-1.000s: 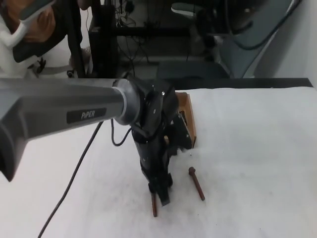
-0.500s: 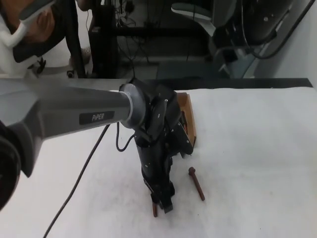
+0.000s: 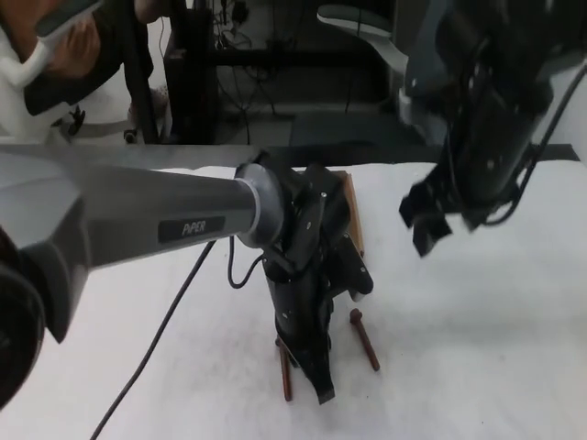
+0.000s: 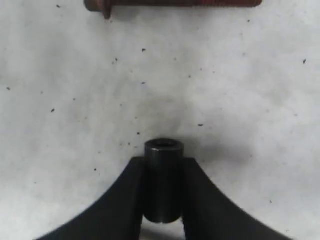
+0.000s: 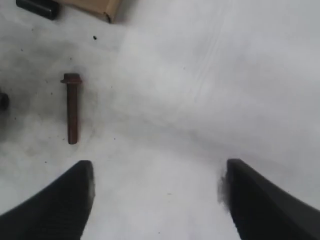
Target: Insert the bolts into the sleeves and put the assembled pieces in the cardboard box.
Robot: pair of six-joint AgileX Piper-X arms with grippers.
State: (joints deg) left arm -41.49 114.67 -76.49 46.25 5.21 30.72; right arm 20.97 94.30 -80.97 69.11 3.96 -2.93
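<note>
The left gripper [image 4: 163,162] is clenched on a sleeve [image 4: 163,192], one black finger pressed to each side. The sleeve is a short, smooth black tube. Its long axis runs along the fingers, and its open bore points outward past the fingertips toward the white bench cover [image 4: 240,100], a matte, felt-like sheet flecked with dark specks. Whether the sleeve touches the cover cannot be told. Ahead of its mouth a rusty bolt [image 4: 170,4] lies flat, its long axis crosswise to the sleeve's. It has a flanged head at one end and reddish thread at the other.

From above, the left gripper [image 3: 316,385] hangs low over the cover, and two bolts lie flat, one on each side of it. The first bolt [image 3: 362,339] is just to its right, head at the far end toward the cardboard box [image 3: 353,206], shank running toward the camera. The second bolt [image 3: 285,371] is to the gripper's left, partly hidden by the arm, and lies roughly along the same direction. Both are brown with rust.

The right gripper [image 5: 157,172] is released, its fingers spread wide, and hangs over the bench well apart from the left one. Beyond it the first bolt [image 5: 71,107] points its hexagonal head toward the box corner [image 5: 95,7]. A short black cylinder [image 5: 37,7], possibly another sleeve, lies just beside that corner.
</note>
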